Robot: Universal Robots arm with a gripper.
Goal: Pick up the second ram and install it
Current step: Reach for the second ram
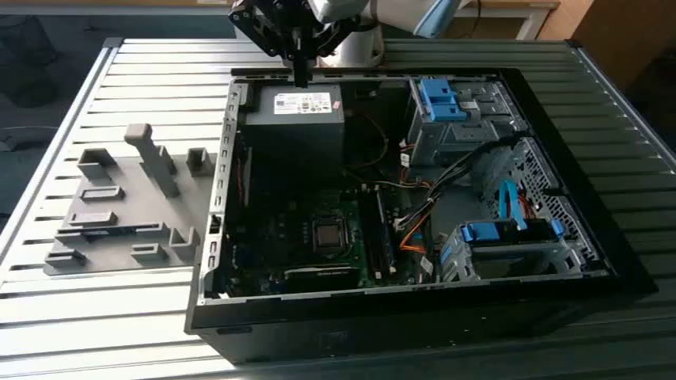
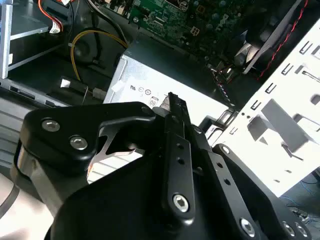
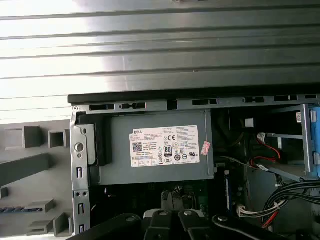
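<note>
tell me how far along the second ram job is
Done: nothing visible for this stick yet. In hand: the gripper hangs above the power supply in the computer case. Left: the second ram, a blue-green stick, appears to lie on the grey fixture outside the case, so pickup and installation both remain.

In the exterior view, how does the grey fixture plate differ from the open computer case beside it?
The fixture plate is light grey and low, with small blocks standing on it; the computer case is a black, deep, open box holding boards and cables. The claw hangs over the case's far edge, not over the plate. Both rest on the slatted metal table.
</note>
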